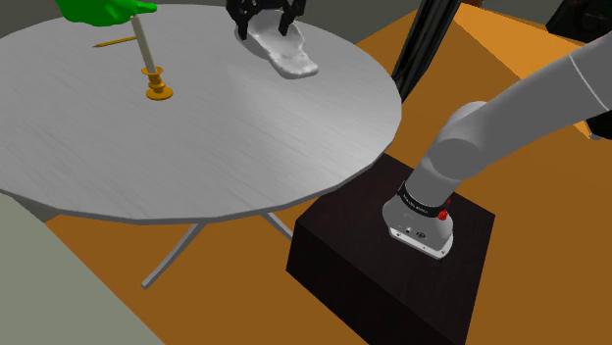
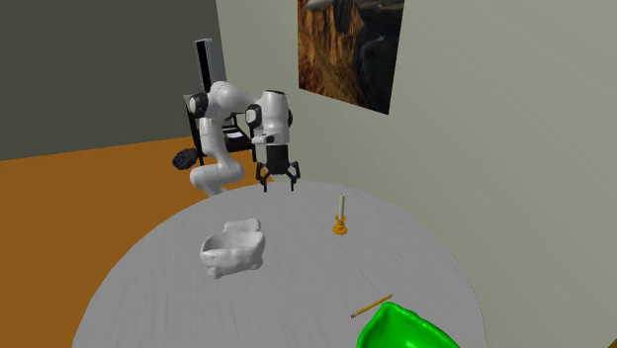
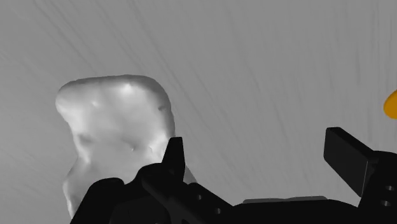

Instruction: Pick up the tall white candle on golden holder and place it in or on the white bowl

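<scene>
The black hand (image 2: 279, 184) hangs above the round grey desk (image 1: 196, 147) near the lumpy white bowl (image 2: 233, 255), its fingers spread wide with nothing between them, while the tall pale candle (image 2: 341, 214) stands upright on its golden holder, well apart from the bowl.

Pic edges crop most of candle holder (image 3: 392, 105), part of green thing (image 2: 405, 331).

Shoulder: looks down on table (image 1: 196, 147) from beside stand (image 1: 373, 274). Second exterior: faces arm (image 2: 213, 133) across same table. Wrist: close above.
</scene>
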### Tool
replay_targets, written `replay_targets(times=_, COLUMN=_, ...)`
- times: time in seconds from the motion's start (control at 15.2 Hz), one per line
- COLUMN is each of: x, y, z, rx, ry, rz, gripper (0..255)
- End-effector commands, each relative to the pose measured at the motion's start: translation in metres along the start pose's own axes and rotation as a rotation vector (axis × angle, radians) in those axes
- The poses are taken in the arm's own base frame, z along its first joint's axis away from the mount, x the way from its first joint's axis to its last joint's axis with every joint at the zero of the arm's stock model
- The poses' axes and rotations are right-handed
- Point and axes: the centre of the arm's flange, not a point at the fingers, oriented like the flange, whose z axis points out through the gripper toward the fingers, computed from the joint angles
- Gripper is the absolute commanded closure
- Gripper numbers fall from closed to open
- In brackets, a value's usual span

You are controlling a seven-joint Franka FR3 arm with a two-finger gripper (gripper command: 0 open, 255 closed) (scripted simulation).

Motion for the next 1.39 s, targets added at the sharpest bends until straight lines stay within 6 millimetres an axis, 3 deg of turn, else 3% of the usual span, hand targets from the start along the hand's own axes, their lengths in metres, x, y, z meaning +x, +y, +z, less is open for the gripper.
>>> replay_targets(times=0.0, x=0.0, y=-0.025, z=0.007, rx=0.005, ry=0.01, rz=0.016, gripper=0)
replay_targets(times=0.92, x=0.026, y=-0.199, z=0.051, rx=0.022, ry=0.078, rz=0.114, gripper=0)
replay_targets(times=1.32, x=0.03, y=-0.206, z=0.079, rx=0.023, ry=0.08, rz=0.117, gripper=0)
